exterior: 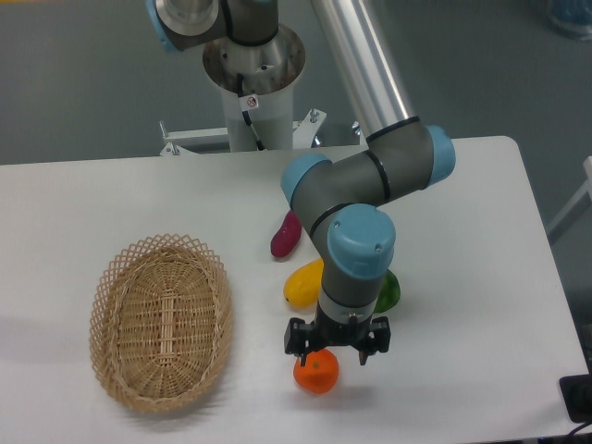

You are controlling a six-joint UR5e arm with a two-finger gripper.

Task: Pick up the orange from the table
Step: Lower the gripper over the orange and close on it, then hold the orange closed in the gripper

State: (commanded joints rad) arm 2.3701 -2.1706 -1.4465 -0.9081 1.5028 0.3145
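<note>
The orange (316,372) is bright orange on a plain white tabletop (481,314); the basket (161,320) is pale tan in an open lattice weave. Beside them lie a yellow fruit (302,283), a green one (388,293) and a magenta-purple one (285,235). The arm (361,176) is grey with light-blue caps, its hand (337,344) black, and the floor (83,83) is dull grey.

The orange (316,372) is small, round and bright orange, with a dimple on its top. It rests on the white table (462,277), near the front edge, at about five o'clock from the table's centre.
</note>
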